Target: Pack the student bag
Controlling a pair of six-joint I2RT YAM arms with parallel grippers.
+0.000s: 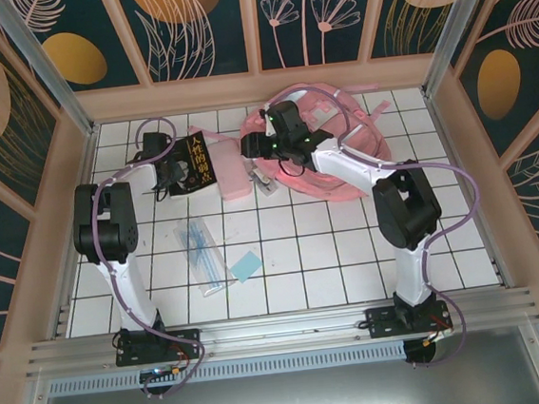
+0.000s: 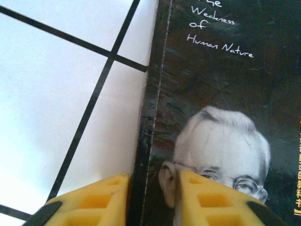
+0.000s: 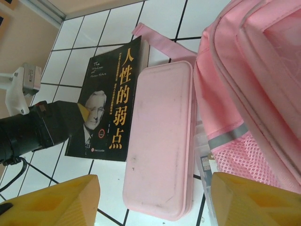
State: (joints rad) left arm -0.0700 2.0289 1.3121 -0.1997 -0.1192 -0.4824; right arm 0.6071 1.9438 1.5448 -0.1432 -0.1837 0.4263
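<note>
Nearer the arms than the flat pink case (image 3: 160, 141), a clear packet (image 1: 201, 252) and a small blue card (image 1: 245, 265) are seen on the tiled table (image 1: 352, 261). Just left of the case a black book (image 3: 113, 108) is set, and its outer edge is between the closing fingers of the left gripper (image 2: 153, 181). Above the case's far end, the right gripper (image 3: 154, 181) is held wide, with nothing gripped. Against the case's right side and reaching beyond it, the student bag (image 3: 244, 94) is spread on the table.
</note>
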